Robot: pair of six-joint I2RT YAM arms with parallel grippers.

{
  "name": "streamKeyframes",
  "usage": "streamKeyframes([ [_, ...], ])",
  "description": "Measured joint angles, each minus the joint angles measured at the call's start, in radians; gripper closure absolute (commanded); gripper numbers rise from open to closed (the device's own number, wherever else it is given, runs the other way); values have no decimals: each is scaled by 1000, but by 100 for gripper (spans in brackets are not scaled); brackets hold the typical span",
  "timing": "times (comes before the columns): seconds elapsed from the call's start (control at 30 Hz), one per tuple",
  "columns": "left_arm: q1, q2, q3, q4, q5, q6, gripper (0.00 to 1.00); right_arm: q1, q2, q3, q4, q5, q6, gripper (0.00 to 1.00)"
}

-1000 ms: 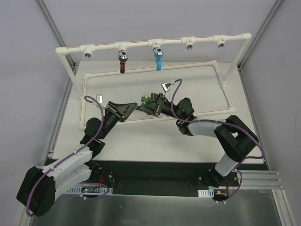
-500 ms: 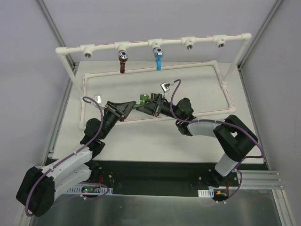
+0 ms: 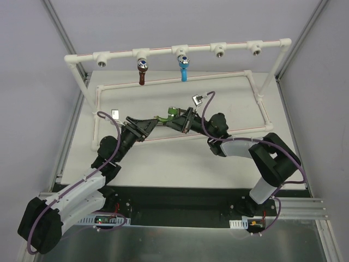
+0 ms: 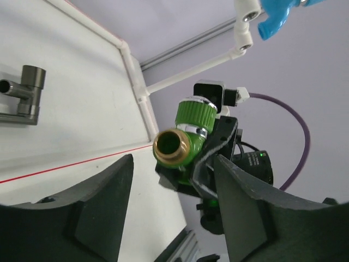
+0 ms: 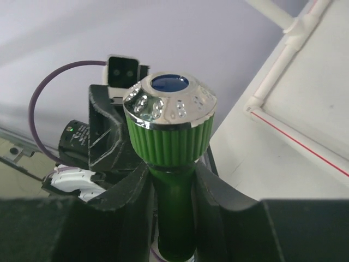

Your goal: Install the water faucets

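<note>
A small grey metal fitting lies on the bench near the middle, inside the white pipe frame. The reddish-brown faucet hangs from a tee on the frame's top bar. The left gripper is held above the bench with its fingers spread wide, gripping nothing. The brass threaded end of the green faucet sits just before them. The right gripper is clamped on that faucet's stem, its silver cap clear of the fingers. The blue faucet hangs from the next tee.
</note>
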Motion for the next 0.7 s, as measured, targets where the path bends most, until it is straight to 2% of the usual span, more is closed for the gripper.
streamKeyframes([
  [0.17,0,-42,119,-275,17,240,19,-115,-42,-83,-11,-23,0,98],
  [0.4,0,31,325,-632,36,595,8,-270,-179,-154,-64,-81,-63,98],
  [0.53,0,140,386,-779,79,763,4,-318,-329,-160,-263,-96,-204,98],
  [0.7,-30,279,456,-945,104,954,4,-332,-568,-127,-725,-3,-512,98],
])
